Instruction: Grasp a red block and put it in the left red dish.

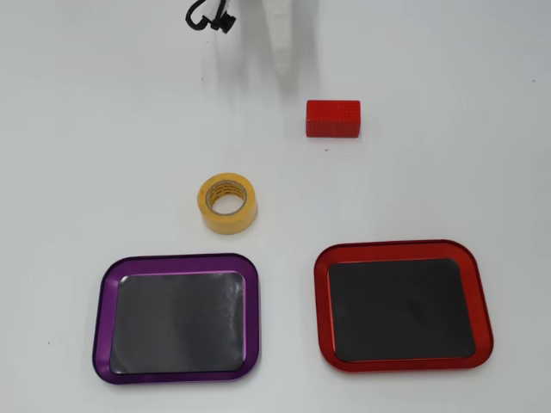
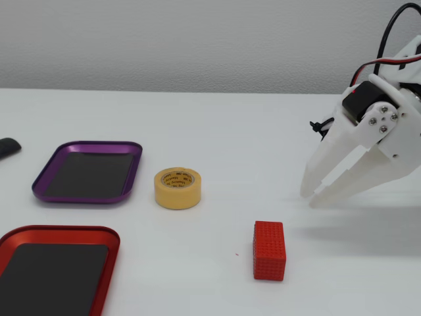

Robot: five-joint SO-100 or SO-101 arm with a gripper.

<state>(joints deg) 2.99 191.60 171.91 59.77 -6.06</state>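
Overhead view: the red block [image 1: 333,119] lies flat on the white table [image 1: 103,129], clear of everything. I take the yellow tape roll [image 1: 227,203] as landmark. The block sits above and to the right of the roll, well apart from it. The red dish [image 1: 472,288] lies below and to the right of the roll, floor bare. The purple dish [image 1: 108,292] lies below the roll, slightly left. Of my gripper [image 1: 284,62] only a pale, blurred tip shows above the roll and near the block; here I cannot tell how my fingers stand.

Fixed view: the tape roll [image 2: 177,187] stands mid-table. The block [image 2: 270,250] rests to its right and nearer the camera. My gripper [image 2: 313,198] hangs farther right of the roll, tips down near the table, fingers [image 2: 329,161] slightly parted, pinching nothing, apart from the block. The red dish [image 2: 59,232] lies left of the roll and nearer; the purple dish [image 2: 89,145] lies just left.
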